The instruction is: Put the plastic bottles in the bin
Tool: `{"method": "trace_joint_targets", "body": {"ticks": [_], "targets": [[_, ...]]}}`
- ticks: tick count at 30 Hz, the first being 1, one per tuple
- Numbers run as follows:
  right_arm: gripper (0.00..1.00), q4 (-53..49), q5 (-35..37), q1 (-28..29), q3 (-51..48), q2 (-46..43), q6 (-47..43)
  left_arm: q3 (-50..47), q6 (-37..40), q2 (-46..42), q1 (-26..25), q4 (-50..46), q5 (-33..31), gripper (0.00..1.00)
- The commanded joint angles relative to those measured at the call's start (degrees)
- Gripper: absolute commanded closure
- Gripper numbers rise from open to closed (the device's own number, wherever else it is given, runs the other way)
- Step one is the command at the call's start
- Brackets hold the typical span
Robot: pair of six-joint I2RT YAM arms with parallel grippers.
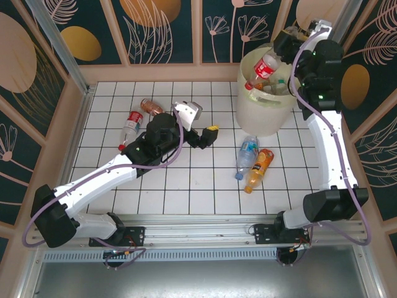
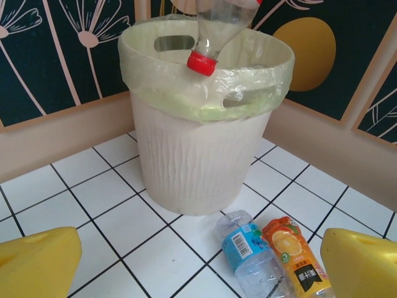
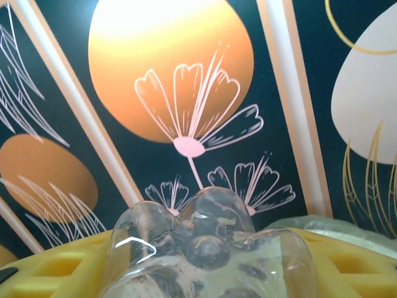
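Observation:
The pale bin (image 1: 255,118) stands at the back right with several bottles (image 1: 270,85) inside. My right gripper (image 1: 283,48) hovers over its rim, shut on a clear red-label bottle (image 1: 267,64) that hangs cap down (image 2: 202,62). Its base (image 3: 209,245) sits between the yellow fingers (image 3: 46,273). My left gripper (image 1: 208,135) is open and empty over the tiles, facing the bin (image 2: 192,155). A blue-label bottle (image 1: 246,155) (image 2: 247,248) and an orange one (image 1: 259,169) (image 2: 298,257) lie before the bin. A red-label bottle (image 1: 130,126) and an amber one (image 1: 151,107) lie left.
The white tiled floor (image 1: 186,180) is fenced by a low tan wall (image 1: 155,73) and patterned panels. The left arm (image 1: 111,177) stretches diagonally across the left half. The right arm (image 1: 325,143) rises along the right side.

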Motion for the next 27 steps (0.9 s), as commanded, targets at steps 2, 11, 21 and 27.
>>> {"method": "trace_joint_targets", "body": {"ticks": [2,11,21,27], "targets": [[0.46,7.25,4.28,-2.08,2.49,0.98,0.79,0.6,-0.42,0.33,0.52,1.55,1.27,0.01],[0.46,9.84,5.91,-3.93,4.33,5.98,3.75,-0.02,-0.65,0.61,1.27,2.37,1.89,0.01],[0.45,4.61,-0.34,-2.78,8.87,15.88,0.24,-1.45,0.15,-1.11,1.65,2.24,3.01,0.01],[0.45,0.53,-2.71,-0.21,12.45,21.91,-3.81,-1.25,-0.88,-0.27,1.65,3.02,6.17,0.01]]}}
